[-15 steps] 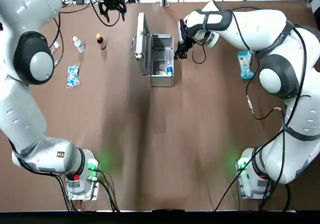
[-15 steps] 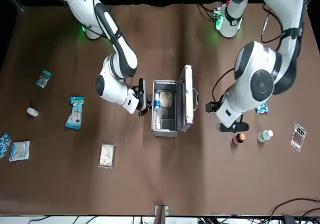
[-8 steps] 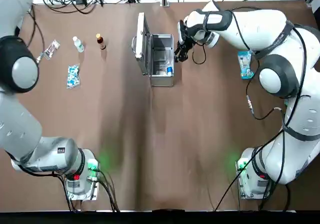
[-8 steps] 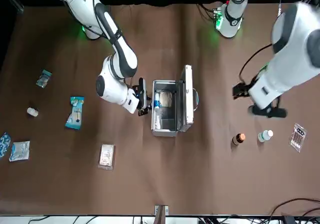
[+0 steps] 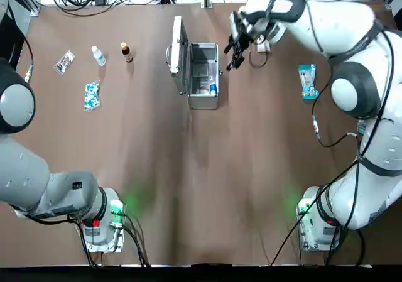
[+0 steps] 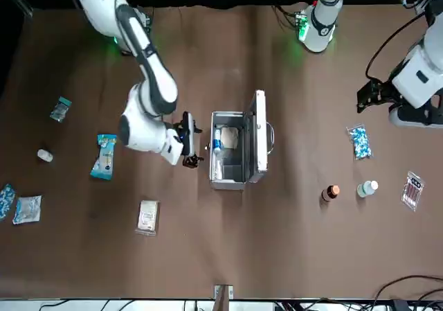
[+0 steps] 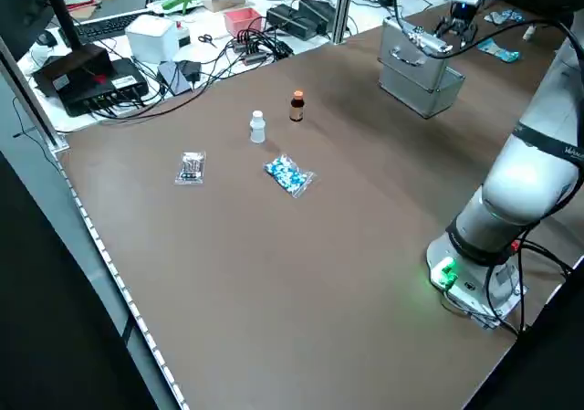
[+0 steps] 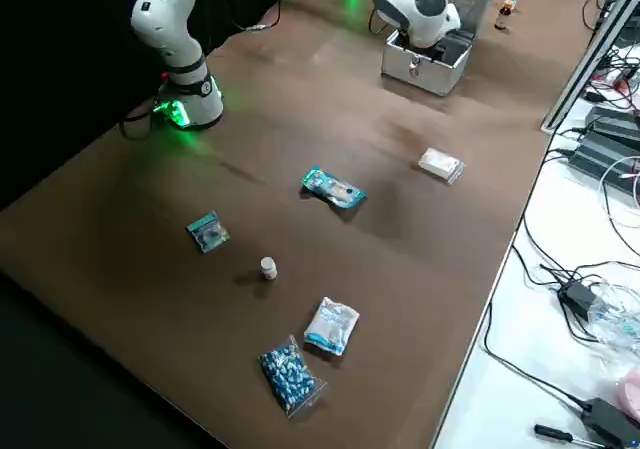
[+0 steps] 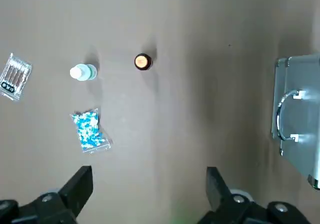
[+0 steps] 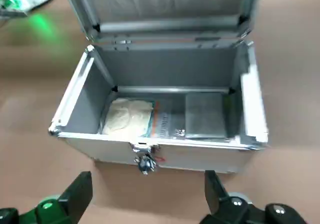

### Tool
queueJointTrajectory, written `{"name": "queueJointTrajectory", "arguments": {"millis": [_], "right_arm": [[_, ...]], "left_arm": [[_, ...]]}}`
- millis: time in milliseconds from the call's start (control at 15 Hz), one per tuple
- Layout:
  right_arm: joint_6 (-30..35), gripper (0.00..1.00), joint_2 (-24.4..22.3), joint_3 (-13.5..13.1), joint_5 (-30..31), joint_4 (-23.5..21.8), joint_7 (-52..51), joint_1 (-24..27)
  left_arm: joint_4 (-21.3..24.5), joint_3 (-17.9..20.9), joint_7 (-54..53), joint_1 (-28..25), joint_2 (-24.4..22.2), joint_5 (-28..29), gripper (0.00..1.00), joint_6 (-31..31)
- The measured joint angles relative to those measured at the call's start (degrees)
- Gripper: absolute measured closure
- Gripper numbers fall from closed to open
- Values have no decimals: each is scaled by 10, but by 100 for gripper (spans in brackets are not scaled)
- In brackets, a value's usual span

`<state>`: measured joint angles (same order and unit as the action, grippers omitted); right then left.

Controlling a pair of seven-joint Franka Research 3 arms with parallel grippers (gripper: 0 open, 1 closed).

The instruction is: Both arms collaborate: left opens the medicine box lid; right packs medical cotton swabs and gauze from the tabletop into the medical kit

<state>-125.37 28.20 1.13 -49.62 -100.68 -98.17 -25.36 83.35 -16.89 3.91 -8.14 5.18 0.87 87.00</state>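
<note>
Looks like your right gripper (image 10: 148, 178) is wide and empty beside the open medical kit (image 10: 212, 156) so it can fetch the teal swab packet (image 6: 105, 157) lying robot's-right, while your wide, empty left gripper (image 9: 150, 178) hangs out left, clearing space.

The bottle (image 5: 98, 56) and vial (image 5: 127, 52) lie left of the case (image 5: 203, 76).

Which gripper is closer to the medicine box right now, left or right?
Right. The right gripper hovers just off the open medicine box's latch side; the left gripper is well out beyond the lid side, past the brown bottle.
</note>
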Motion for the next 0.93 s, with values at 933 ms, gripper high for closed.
{"name": "queueJointTrajectory", "arguments": {"millis": [933], "right_arm": [[303,1,-42,-4,171,219,262,193]], "left_arm": [[-4,99,8,55,-3,-2,0,11]]}}
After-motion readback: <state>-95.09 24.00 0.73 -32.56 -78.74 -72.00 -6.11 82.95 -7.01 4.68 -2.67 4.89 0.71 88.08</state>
